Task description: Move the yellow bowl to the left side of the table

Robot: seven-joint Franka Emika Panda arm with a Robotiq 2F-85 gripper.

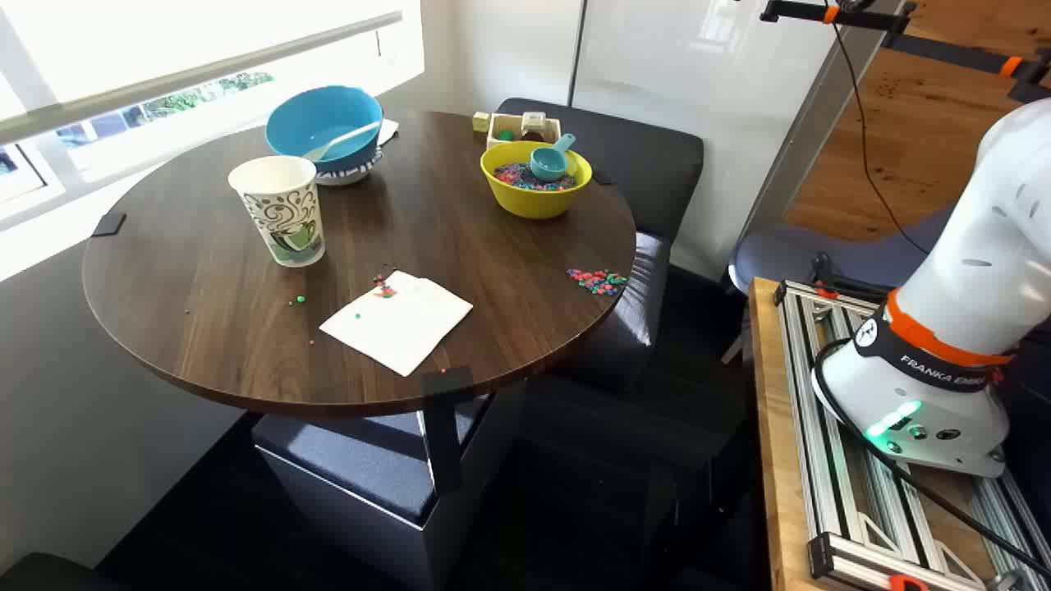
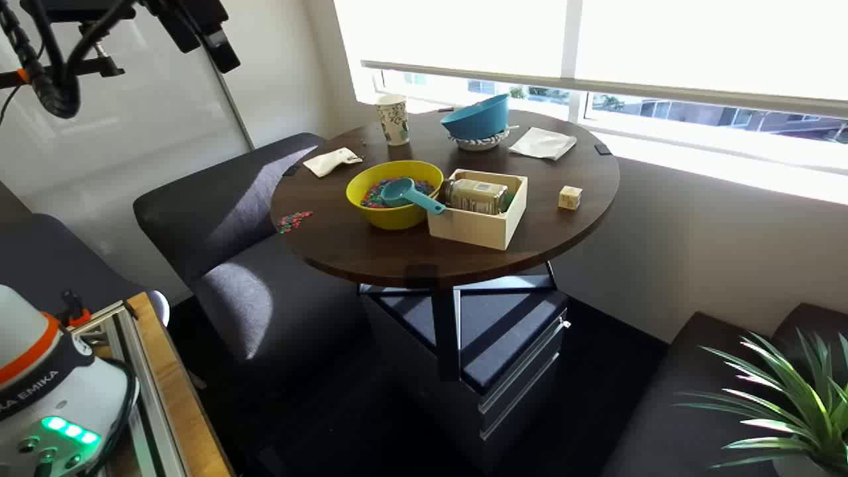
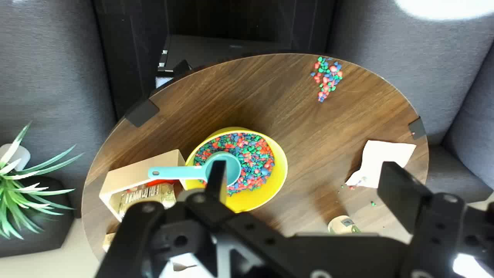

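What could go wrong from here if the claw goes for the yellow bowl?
Spillage: the yellow bowl holds many small colored pieces, so a tilted grip might tip some out.

Snagging: the teal scoop lies in it with its handle past the rim; the open claw could knock it loose.

Bumping: the wooden box stands right by the bowl, perhaps leaving little clearance on that side.
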